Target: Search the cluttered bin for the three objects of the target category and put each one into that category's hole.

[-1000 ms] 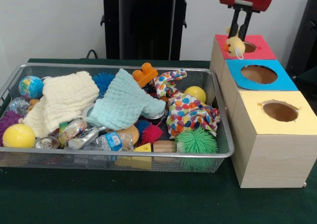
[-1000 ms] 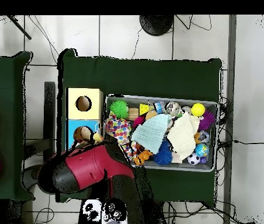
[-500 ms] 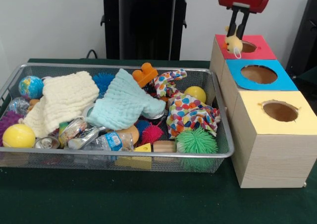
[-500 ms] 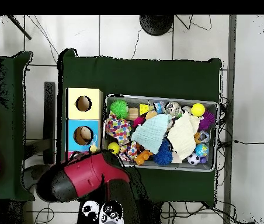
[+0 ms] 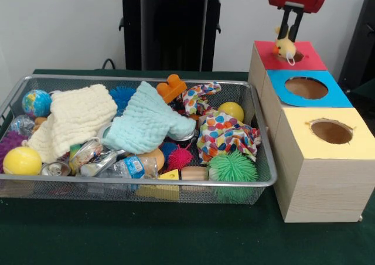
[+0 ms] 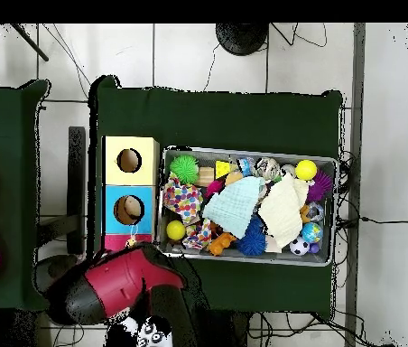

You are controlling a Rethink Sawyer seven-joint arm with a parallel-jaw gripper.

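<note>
Gripper (image 5: 287, 39) fingers closed on a small yellow duck toy (image 5: 285, 47), which hangs just above the hole (image 5: 296, 56) in the red-topped box (image 5: 304, 60), the farthest of three boxes in a row with the blue-topped box (image 5: 328, 94) and yellow-topped box (image 5: 319, 159). Wire bin (image 5: 266, 171) sits beside the boxes on the green table (image 5: 176, 235), holding a cream cloth (image 5: 73, 121), a pale blue cloth (image 5: 146, 124), a spotted cloth (image 5: 225, 133), a green spiky ball (image 5: 232, 167), a yellow ball (image 5: 22, 160) and a globe ball (image 5: 36, 102). Overhead view: the red arm (image 6: 117, 280) covers most of the red-topped box, and only a small bit of the duck toy can be made out there.
</note>
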